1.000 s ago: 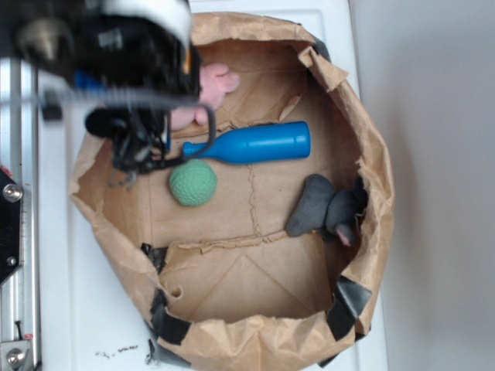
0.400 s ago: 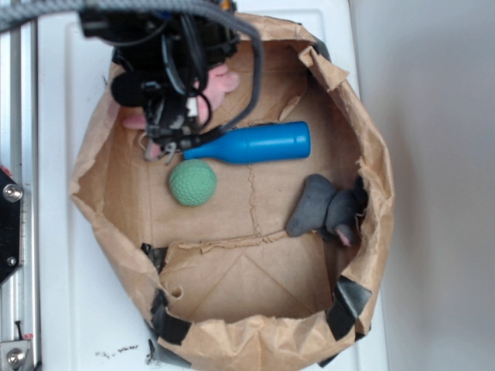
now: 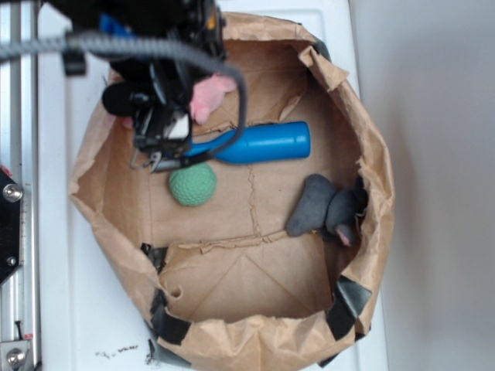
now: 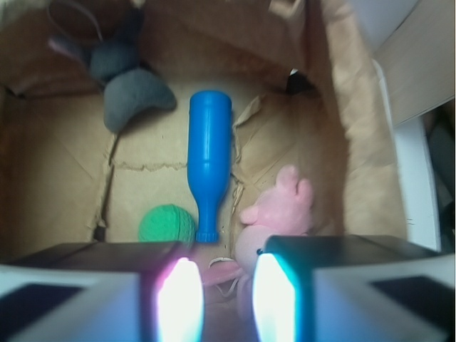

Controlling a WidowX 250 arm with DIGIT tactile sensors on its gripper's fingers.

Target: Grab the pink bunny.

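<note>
One target: the pink bunny, lay on the paper bag floor just right of the blue bottle, its lower body running in between the gripper fingers.
Handling: likely light, soft and squashy plush; not fragile, not slippery; would give under the pads.
Hold point: probably best across the body, not a floppy ear or limb.
Look: light pink plush, rounded lumps, stubby limbs; face not clear.
Left to right (wrist): dark grey plush animal far left; green knitted ball near bottle neck; bottle; bunny.
Gripper: jaws parted with a moderate gap, straddling the bunny's end, nothing clamped yet.
Overhead: gripper hid most of the bunny.
</note>
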